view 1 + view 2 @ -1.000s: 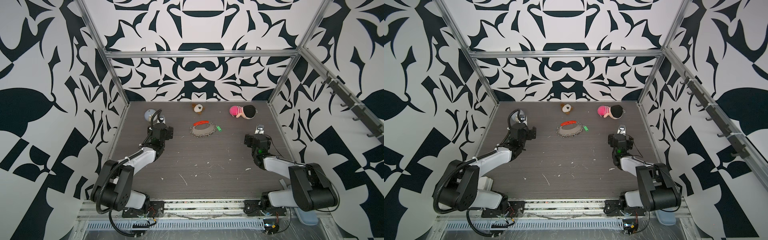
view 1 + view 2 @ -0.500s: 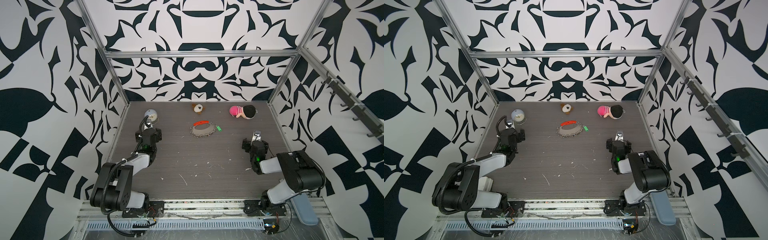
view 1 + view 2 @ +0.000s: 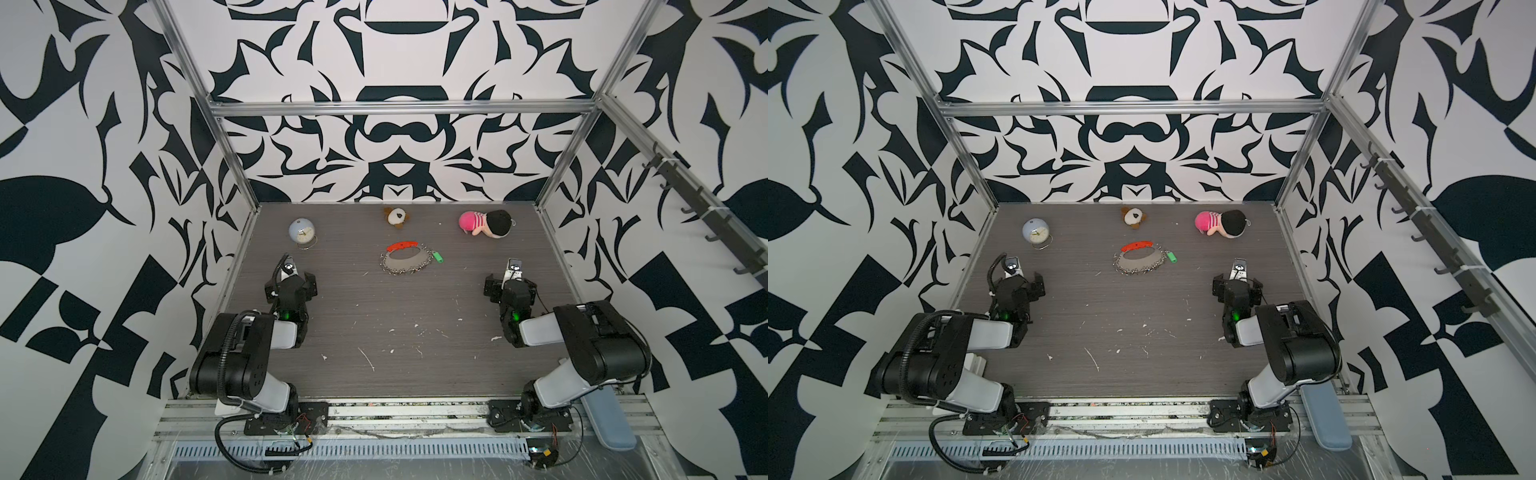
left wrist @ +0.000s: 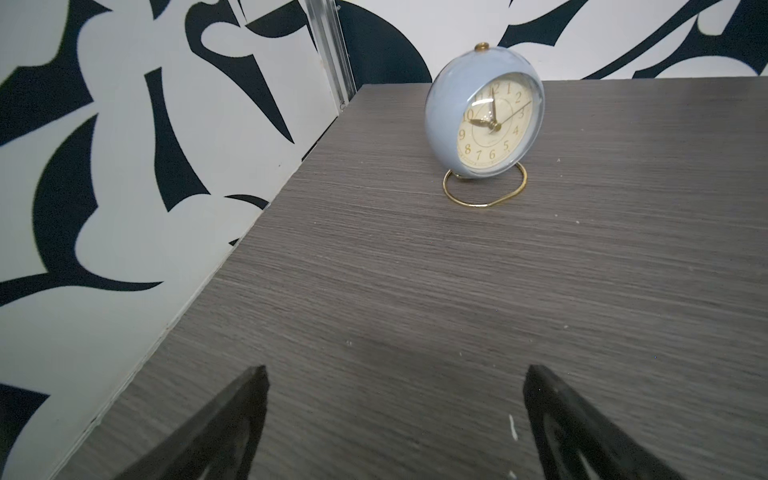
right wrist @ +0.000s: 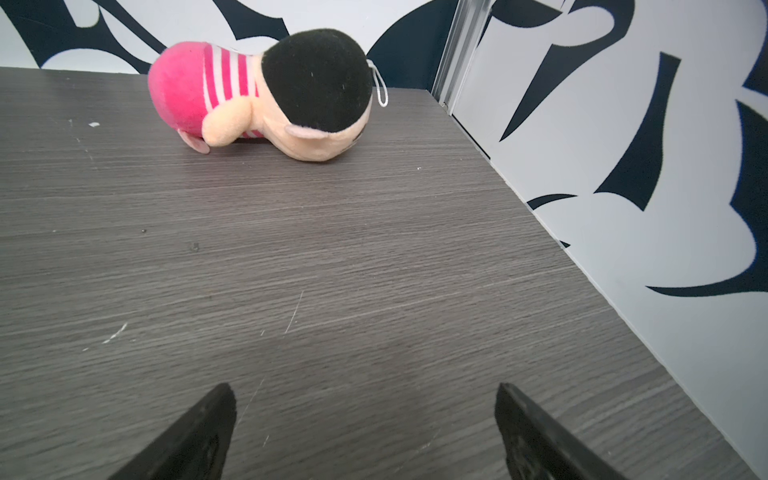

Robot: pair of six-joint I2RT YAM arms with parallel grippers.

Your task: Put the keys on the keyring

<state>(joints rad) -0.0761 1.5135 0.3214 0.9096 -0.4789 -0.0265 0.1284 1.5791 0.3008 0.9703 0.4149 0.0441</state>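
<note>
Keys [image 3: 436, 256] nr keyring [image 3: 400, 272], tbl [image 3: 415, 365] ctr.

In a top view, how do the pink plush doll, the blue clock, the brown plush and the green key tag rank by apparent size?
1. pink plush doll
2. blue clock, only slightly larger than the next
3. brown plush
4. green key tag

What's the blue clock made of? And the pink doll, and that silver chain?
Clock: smooth, glossy pale blue shell, probably painted metal or plastic, with a clear shiny front and a thin brass-coloured wire stand. Doll: soft, fuzzy plush fabric; the nap shows. Chain: small silvery links that glint, so likely metal, though tiny here.
</note>
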